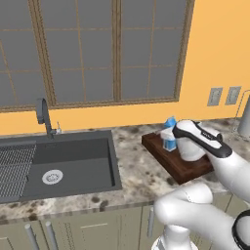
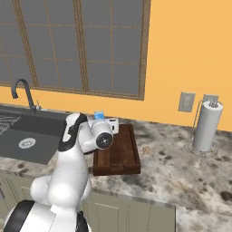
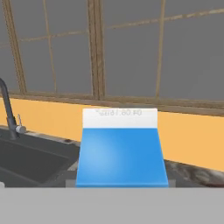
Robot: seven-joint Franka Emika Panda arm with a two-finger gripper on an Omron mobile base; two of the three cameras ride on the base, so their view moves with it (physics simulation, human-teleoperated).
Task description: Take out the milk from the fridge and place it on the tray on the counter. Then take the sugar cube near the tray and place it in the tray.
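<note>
Left base view
Tray (image 1: 183,168): on table (image 1: 134,178), right of sink (image 1: 53,166), rim bare at near corner.
Milk (image 1: 169,133): upright over tray's far end, partly hidden behind arm; blue sides, gabled top showing.
Hand (image 1: 172,139): at milk, mostly masked by wrist; jaw spacing not readable here.
Sink: dark basin, round drain at bottom, ribbed rack at left, faucet (image 1: 44,116) behind.

Right base view
Tray (image 2: 128,156): dark brown, near table (image 2: 181,181) front edge; right half bare.
Milk (image 2: 99,116): blue top peeking above wrist, over tray's far left part; resting or lifted, cannot tell.
Hand (image 2: 108,124): beside milk, above tray; holding or only near, cannot tell.
Cube (image 2: 146,148): tiny, pale, on table just right of tray, outside rim, apart from it.
Towel roll (image 2: 206,127): upright on wire holder, well right of tray.
Sink (image 2: 31,136): left of tray, faucet (image 2: 25,93) at back.

Hand view
Milk (image 3: 121,148): close ahead, centred, blue face with white band on top, upright.
Hand: fingertips hidden; grip on milk not confirmed.
Faucet (image 3: 8,109): far left, sink (image 3: 30,162) below it.
Window (image 3: 118,48): behind milk.
</note>
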